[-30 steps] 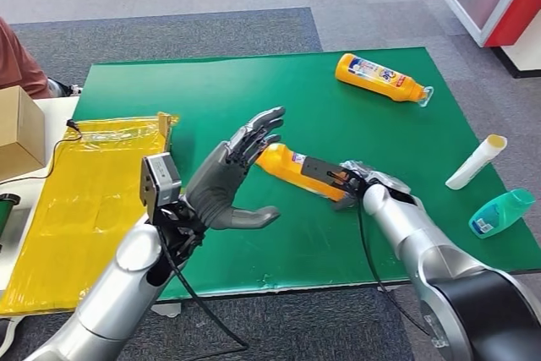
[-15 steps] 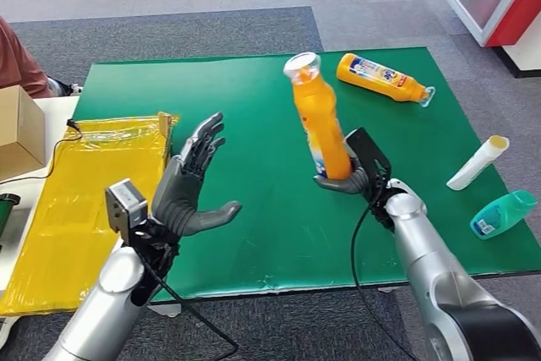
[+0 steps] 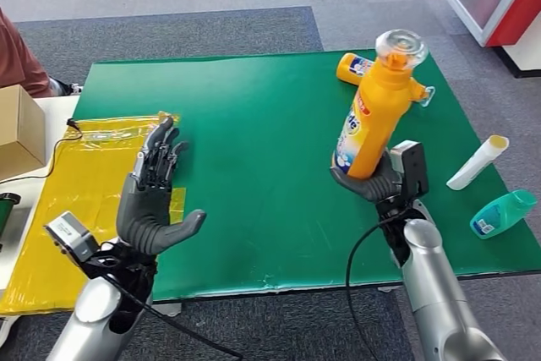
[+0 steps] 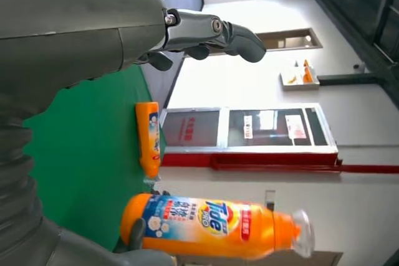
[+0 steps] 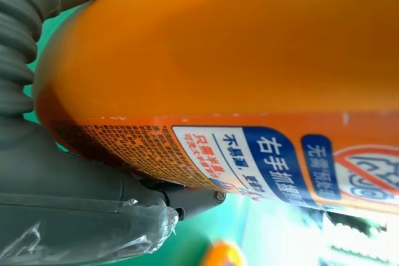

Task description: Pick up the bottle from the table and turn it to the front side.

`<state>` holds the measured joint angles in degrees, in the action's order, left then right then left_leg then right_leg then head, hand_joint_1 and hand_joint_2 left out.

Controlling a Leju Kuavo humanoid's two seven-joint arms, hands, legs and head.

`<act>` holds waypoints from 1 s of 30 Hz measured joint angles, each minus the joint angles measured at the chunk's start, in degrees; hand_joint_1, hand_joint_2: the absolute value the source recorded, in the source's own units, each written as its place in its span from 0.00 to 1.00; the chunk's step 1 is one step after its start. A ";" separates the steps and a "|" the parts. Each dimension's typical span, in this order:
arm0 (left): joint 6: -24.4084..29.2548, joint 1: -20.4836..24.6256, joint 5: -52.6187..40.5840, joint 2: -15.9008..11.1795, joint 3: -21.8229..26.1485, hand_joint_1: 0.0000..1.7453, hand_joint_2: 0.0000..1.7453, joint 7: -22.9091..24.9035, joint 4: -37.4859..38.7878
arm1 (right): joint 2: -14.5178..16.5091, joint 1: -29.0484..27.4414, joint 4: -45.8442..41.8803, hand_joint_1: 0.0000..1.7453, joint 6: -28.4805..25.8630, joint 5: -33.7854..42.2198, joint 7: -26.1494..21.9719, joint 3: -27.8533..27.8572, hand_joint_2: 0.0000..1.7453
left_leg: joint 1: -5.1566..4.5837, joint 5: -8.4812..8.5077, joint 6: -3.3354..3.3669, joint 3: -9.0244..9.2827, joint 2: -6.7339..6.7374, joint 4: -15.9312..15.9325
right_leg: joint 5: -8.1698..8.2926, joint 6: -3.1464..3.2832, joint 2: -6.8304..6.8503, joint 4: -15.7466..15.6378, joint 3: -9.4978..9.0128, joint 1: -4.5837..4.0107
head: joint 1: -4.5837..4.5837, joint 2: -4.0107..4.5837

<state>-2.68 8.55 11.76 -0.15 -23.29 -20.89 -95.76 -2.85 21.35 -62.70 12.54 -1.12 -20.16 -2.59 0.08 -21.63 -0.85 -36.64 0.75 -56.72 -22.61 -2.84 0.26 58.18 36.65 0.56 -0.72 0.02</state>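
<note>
An orange bottle [image 3: 373,116] with a clear cap and a blue-and-white label stands upright in the air above the green table [image 3: 268,175]. My right hand [image 3: 370,179] grips it around the base. The left wrist view shows the bottle [image 4: 212,225] with its printed front label, and the right wrist view shows its orange body [image 5: 225,48] up close. My left hand [image 3: 153,200] hovers over the table's left edge, palm up, fingers spread and holding nothing; in its own view it appears as grey fingers [image 4: 207,29].
A second orange bottle [image 3: 357,68] lies on the table's far right, behind the held one. A white tube [image 3: 475,162] and a teal bottle [image 3: 500,213] lie at the right edge. A yellow bag [image 3: 83,200] and a cardboard box [image 3: 19,128] sit left. A person's sleeve [image 3: 16,57] is far left.
My right hand has lifted the orange bottle from lying flat to upright and carried it to the right. My left hand has drawn back to the left, still spread.
</note>
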 joint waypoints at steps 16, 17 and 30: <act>-9.51 10.01 14.82 -1.15 3.26 0.00 1.00 11.48 7.43 | 3.36 -9.05 -22.27 1.00 -26.07 -27.12 -8.81 -16.71 1.00 | 0.01 0.05 -0.06 -0.02 0.02 0.02 | 0.01 0.02 -0.01 0.00 0.07 -0.01 | 0.02 0.00; -10.01 10.60 15.02 -1.20 2.90 0.00 1.00 11.68 7.75 | 3.40 -9.16 -22.72 1.00 -27.03 -28.50 -8.69 -18.00 1.00 | 0.00 0.05 -0.06 -0.01 0.02 0.02 | 0.01 0.02 -0.02 0.00 0.07 -0.01 | 0.03 0.00; -13.86 15.89 15.10 -2.40 -1.81 0.00 1.00 13.53 9.29 | 3.41 -8.51 -23.02 1.00 -30.95 -33.15 -6.79 -25.20 1.00 | 0.01 0.07 -0.08 -0.01 0.02 0.02 | 0.01 0.02 -0.02 0.00 0.06 -0.01 | 0.02 0.00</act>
<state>-16.54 24.44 26.86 -2.55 -25.10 -7.37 -86.47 0.57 12.84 -85.72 -18.41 -34.27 -26.95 -27.79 0.08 -21.56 -0.93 -36.65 0.78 -56.70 -22.60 -2.81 0.24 58.18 36.71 0.55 -0.70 0.02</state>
